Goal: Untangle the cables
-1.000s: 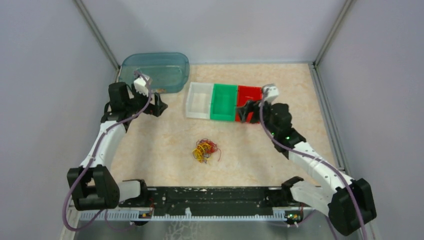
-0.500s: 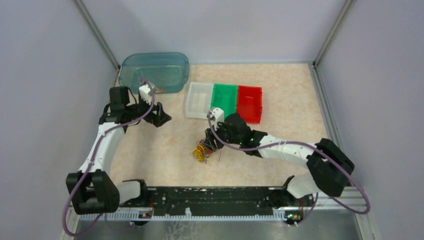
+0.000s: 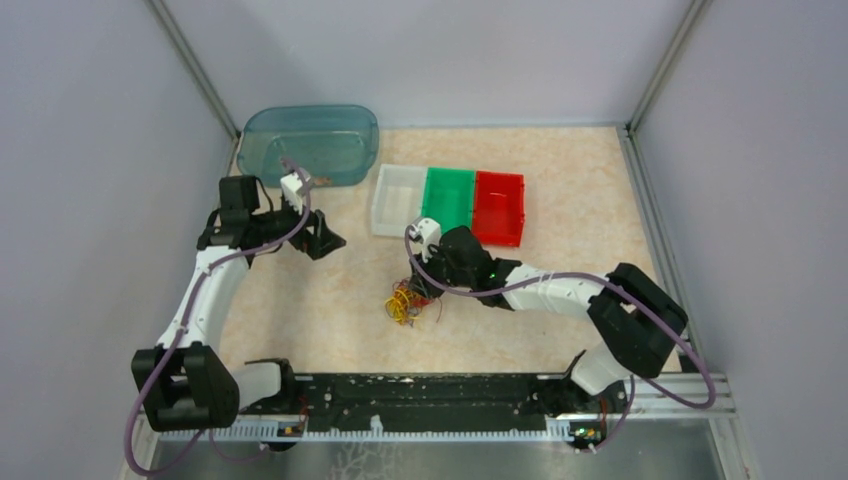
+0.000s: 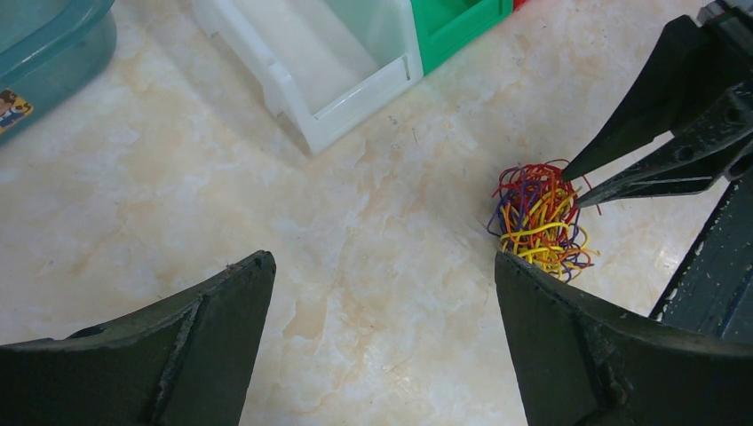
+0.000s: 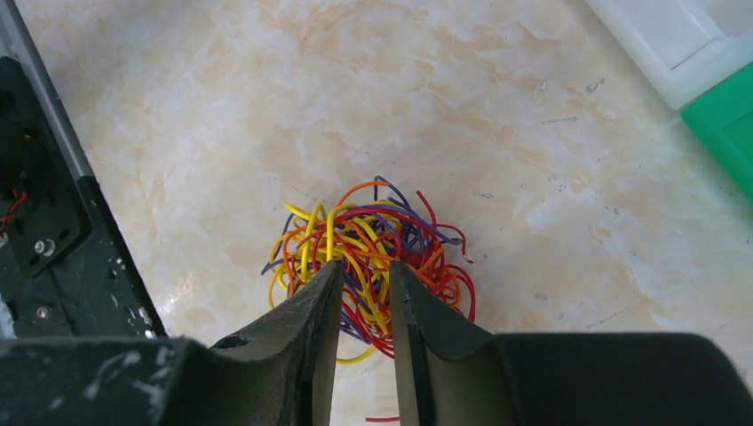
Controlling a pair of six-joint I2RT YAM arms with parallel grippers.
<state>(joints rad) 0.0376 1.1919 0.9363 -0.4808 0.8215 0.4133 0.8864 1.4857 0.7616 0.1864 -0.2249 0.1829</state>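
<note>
Swinging in from the bins, the right gripper (image 5: 366, 266) now sits on the cables (image 5: 373, 257), a knotted ball on the table (image 3: 330, 300) near the front rail, fingers nearly together and pinching a few strands. The left gripper (image 4: 382, 293) hangs spread wide, well apart. Untangling can begin, I judge.

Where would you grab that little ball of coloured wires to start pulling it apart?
Probably a loose outer loop of the wire ball, from above, as the right pincer does: the clump lies flat on the table, and its loops stick out at the rim.
</note>
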